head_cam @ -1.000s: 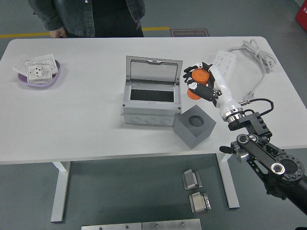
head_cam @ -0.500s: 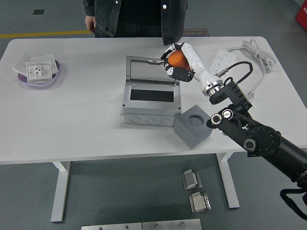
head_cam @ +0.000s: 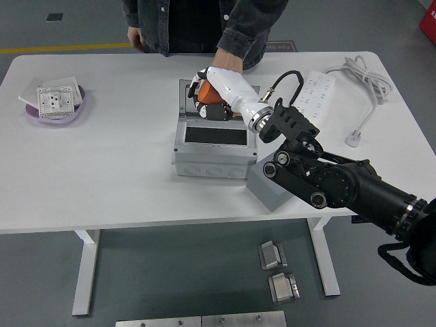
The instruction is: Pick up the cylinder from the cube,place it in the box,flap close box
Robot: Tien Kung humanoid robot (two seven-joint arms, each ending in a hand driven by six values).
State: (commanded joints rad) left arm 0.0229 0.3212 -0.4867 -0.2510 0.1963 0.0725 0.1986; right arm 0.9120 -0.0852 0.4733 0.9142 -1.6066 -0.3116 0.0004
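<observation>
The orange cylinder (head_cam: 220, 109) is held in my right hand (head_cam: 204, 101), whose fingers are curled around it. The hand hangs over the back of the open grey box (head_cam: 212, 155), in front of its raised lid (head_cam: 185, 87). The box's dark opening (head_cam: 212, 136) lies just below the hand. The grey cube (head_cam: 264, 192) stands right of the box, mostly hidden by my right arm. A person's hand (head_cam: 229, 60) reaches in from the far side, just behind my hand. My left arm is out of view.
A purple bowl (head_cam: 35, 114) with a white socket plate stands at the far left. A white power strip (head_cam: 317, 88) with its cable and plug (head_cam: 353, 139) lies at the far right. The person stands at the table's far edge.
My right hand has carried the cylinder left, from right of the box to over its opening. The person has moved right and reached a hand toward the lid.
</observation>
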